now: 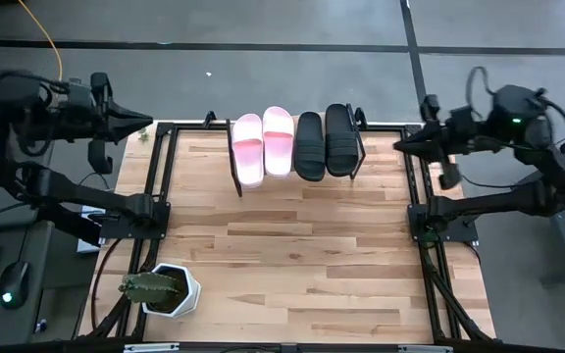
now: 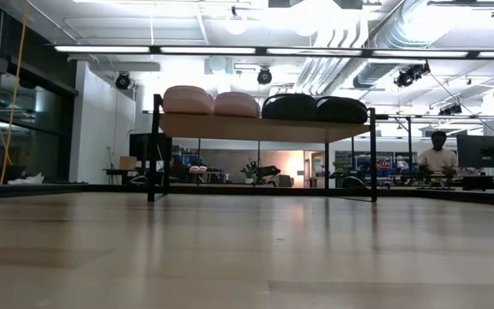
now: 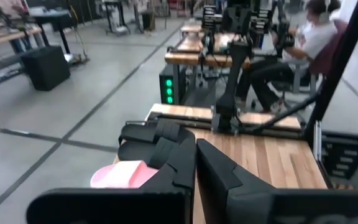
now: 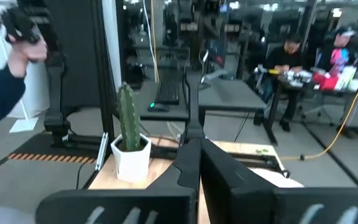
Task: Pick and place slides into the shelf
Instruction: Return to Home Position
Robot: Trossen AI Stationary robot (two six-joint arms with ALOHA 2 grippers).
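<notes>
Slides (image 1: 293, 143) lie in a row of four on the shelf (image 1: 234, 169), which stands at the far edge of the tabletop (image 1: 292, 245). From above, the pink pair (image 1: 263, 145) lies toward the left arm's side. The black pair (image 1: 325, 142) is just beside it, toward the right arm's side. All four lie parallel, side by side between the shelf's black frame ends. The left gripper (image 1: 145, 122) hangs off the tabletop's far left corner, well apart from the shelf. The right gripper (image 1: 400, 146) hangs at the right edge, near the shelf's black end. A cactus in a white pot (image 1: 170, 289) stands at the near left corner.

From tabletop height, the shelf's light-wood panel (image 2: 264, 129) sits raised on thin black legs. The two pink slides (image 2: 211, 101) and the two black ones (image 2: 316, 108) rest on top, straps rounded upward. No arm shows in this view. A person (image 2: 438, 154) sits far back in the room.

In the left wrist view, the left gripper's jaws are pressed together with nothing between them. A pink slide (image 3: 118, 175) shows just past them, with a dark shape that looks like a black slide (image 3: 143, 134) beyond. The right arm (image 3: 232, 81) rises at the tabletop's other side. A seated person (image 3: 312, 40) is behind it.

In the right wrist view, the right gripper's jaws are also closed on nothing. The cactus pot (image 4: 129, 152) stands beyond them. A person's hand (image 4: 22, 53) in a dark sleeve shows at the edge.
</notes>
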